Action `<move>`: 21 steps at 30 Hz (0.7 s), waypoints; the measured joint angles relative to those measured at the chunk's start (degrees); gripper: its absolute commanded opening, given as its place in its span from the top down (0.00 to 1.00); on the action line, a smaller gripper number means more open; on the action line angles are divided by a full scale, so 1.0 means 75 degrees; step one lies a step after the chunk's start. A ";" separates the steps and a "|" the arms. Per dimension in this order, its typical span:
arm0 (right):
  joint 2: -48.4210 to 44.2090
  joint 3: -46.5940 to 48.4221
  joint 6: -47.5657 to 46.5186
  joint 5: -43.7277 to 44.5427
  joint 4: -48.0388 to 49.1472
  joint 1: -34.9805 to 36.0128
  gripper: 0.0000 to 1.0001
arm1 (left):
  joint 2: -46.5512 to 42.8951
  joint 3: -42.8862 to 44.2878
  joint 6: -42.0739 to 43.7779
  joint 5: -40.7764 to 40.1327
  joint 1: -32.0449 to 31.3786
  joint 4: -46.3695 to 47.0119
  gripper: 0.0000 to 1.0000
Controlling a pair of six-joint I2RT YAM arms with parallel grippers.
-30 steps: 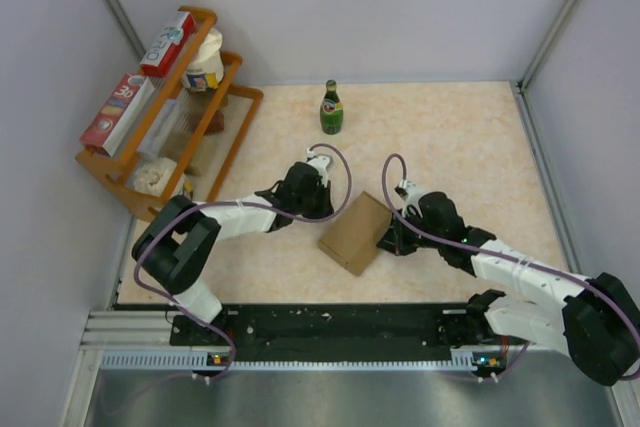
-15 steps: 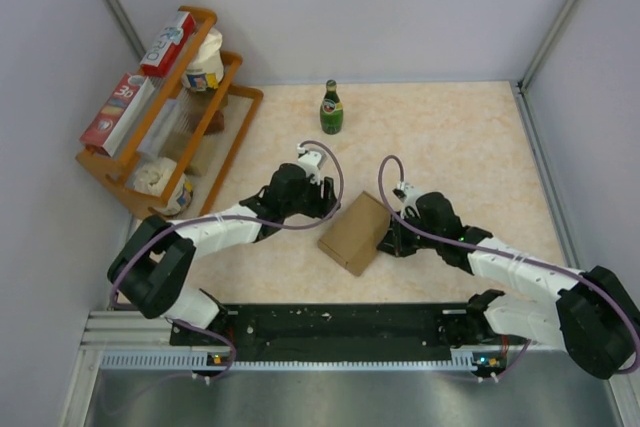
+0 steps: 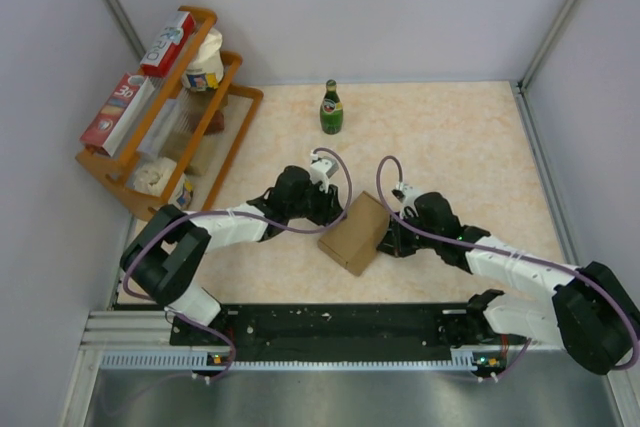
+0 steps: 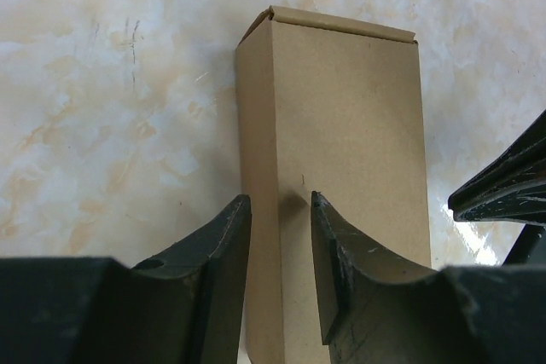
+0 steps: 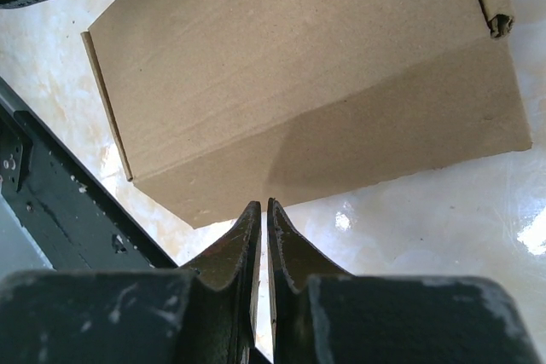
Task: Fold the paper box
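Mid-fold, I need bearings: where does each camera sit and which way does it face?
Top external: above and behind, looking down at the table; left arm and right arm flank the paper box.
Left wrist: on that wrist, looks along the box's long edge; left pincer open.
Right wrist: on that wrist, faces the box's side; right pincer shut.
Shared: the box; each wrist view catches the other pincer.

brn paper box (image 3: 355,232), grn bottle (image 3: 331,112)
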 measured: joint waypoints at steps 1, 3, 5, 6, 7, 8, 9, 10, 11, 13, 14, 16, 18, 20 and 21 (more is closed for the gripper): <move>0.0009 0.0000 0.0000 0.0000 0.0000 0.0000 0.94 | 0.0020 0.0000 0.0006 0.0020 0.0000 -0.0006 0.61; 0.0047 0.0000 0.0000 0.0000 0.0026 0.0000 0.93 | 0.0032 0.0000 0.0017 0.0073 0.0000 0.0003 0.61; 0.0082 0.0000 0.0000 0.0000 0.0047 0.0003 0.93 | 0.0047 0.0000 0.0029 0.0099 0.0000 0.0003 0.61; 0.0105 0.0000 0.0000 0.0000 0.0061 0.0000 0.93 | 0.0064 0.0000 0.0032 0.0114 0.0000 0.0009 0.62; 0.0134 0.0000 0.0000 0.0003 0.0076 0.0003 0.93 | 0.0087 0.0000 0.0035 0.0131 0.0000 0.0015 0.63; 0.0163 0.0000 0.0000 0.0006 0.0093 0.0000 0.93 | 0.0122 0.0000 0.0035 0.0157 0.0000 0.0017 0.63; 0.0198 0.0000 0.0000 0.0006 0.0122 0.0003 0.93 | 0.0143 0.0000 0.0032 0.0175 0.0000 0.0017 0.64; 0.0227 0.0000 0.0000 0.0006 0.0146 0.0003 0.93 | 0.0163 -0.0003 0.0035 0.0227 0.0003 0.0044 0.65; 0.0259 0.0000 0.0003 0.0006 0.0175 0.0003 0.93 | 0.0178 -0.0003 0.0032 0.0251 0.0000 0.0073 0.66; 0.0347 0.0000 0.0003 0.0015 0.0265 0.0003 0.93 | 0.0224 0.0000 0.0029 0.0318 0.0003 0.0160 0.67; 0.0391 0.0000 0.0003 0.0017 0.0306 0.0003 0.93 | 0.0245 0.0000 0.0017 0.0347 0.0003 0.0189 0.68; 0.0478 0.0000 0.0003 0.0015 0.0370 0.0003 0.93 | 0.0274 -0.0009 -0.0006 0.0434 0.0003 0.0289 0.70; 0.0557 0.0003 0.0006 0.0015 0.0420 0.0003 0.93 | 0.0312 -0.0029 -0.0032 0.0493 0.0003 0.0393 0.72; 0.0662 0.0006 0.0006 -0.0003 0.0490 0.0003 0.93 | 0.0364 -0.0050 -0.0058 0.0568 0.0012 0.0519 0.73; 0.0711 0.0006 0.0009 -0.0009 0.0522 0.0003 0.93 | 0.0376 -0.0055 -0.0070 0.0595 0.0017 0.0574 0.73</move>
